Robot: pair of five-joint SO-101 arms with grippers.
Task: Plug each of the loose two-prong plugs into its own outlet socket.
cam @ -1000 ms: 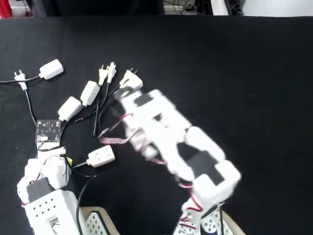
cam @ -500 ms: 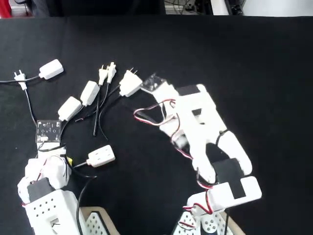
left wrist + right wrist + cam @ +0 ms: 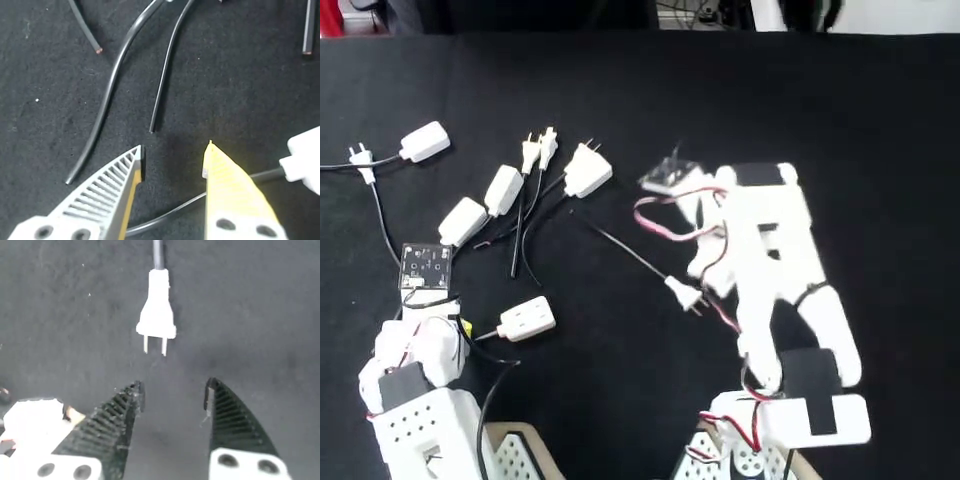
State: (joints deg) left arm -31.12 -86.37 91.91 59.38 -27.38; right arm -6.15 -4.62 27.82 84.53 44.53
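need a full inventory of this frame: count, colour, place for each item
table: 1, black cloth, under everything.
sockets: 5, white, left half of the table; one near the left arm, four in an arc farther back.
plugs: 5, white; one on a black cord just ahead of the right gripper, three clustered mid-table, one at the far left edge.
cords: several, black, strewn among the sockets.
arms: 2, white, at the near edge.
left gripper: 1, white and yellow, open above the cords.
right gripper: 1, black, open, plug prongs pointing at it.
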